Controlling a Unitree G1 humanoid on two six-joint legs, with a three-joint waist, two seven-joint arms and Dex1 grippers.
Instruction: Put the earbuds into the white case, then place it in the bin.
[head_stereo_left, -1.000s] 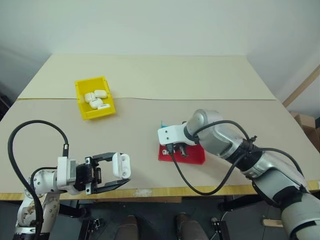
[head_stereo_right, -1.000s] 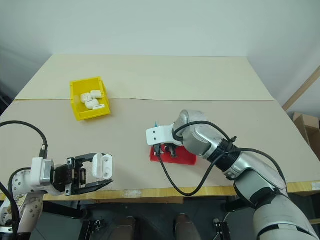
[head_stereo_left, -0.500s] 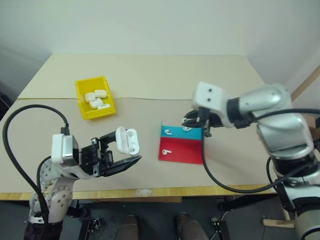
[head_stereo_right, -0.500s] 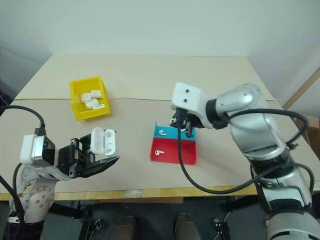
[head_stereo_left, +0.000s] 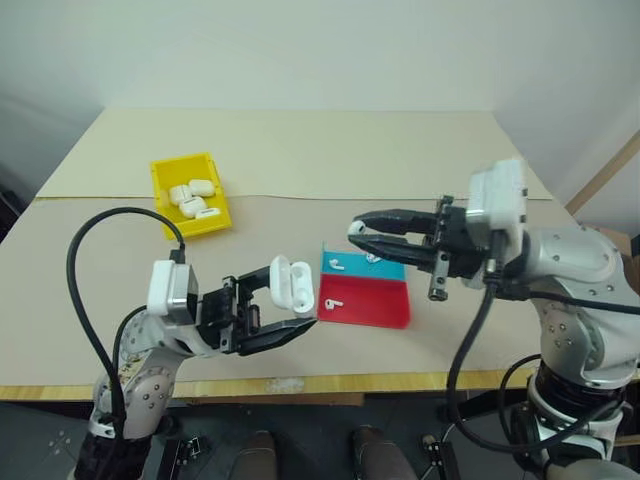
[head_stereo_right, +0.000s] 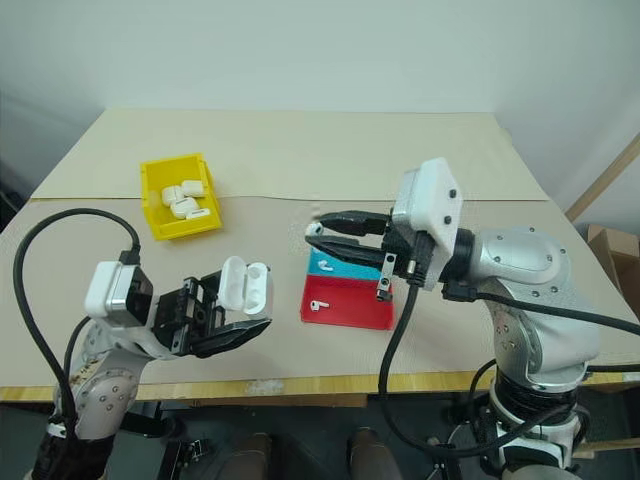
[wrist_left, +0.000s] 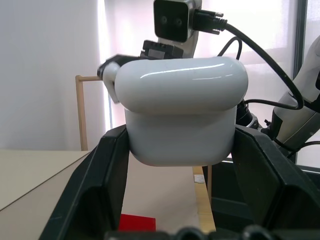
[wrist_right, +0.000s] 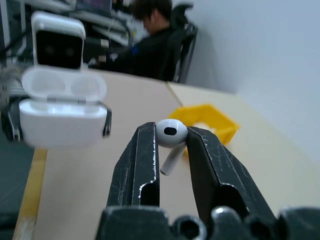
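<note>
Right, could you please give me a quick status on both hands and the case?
Left hand shut on open white case. Right hand shut on one earbud, level with the case. Gap between them clear.

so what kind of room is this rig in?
Looks like a lab or office workspace, not a home. A plain tan table against bare white walls holds only a yellow bin and a red-and-teal tray; the right wrist view shows a person seated at a desk.

right gripper (wrist_right: 171, 145) pinching one earbud (wrist_right: 170, 140) between its black fingertips, stem hanging down in the gap, white case (wrist_right: 63, 110) lid flipped open off to one side ahead, yellow bin (wrist_right: 212, 120) just behind the tips, person (wrist_right: 142, 47) seated way back
</note>
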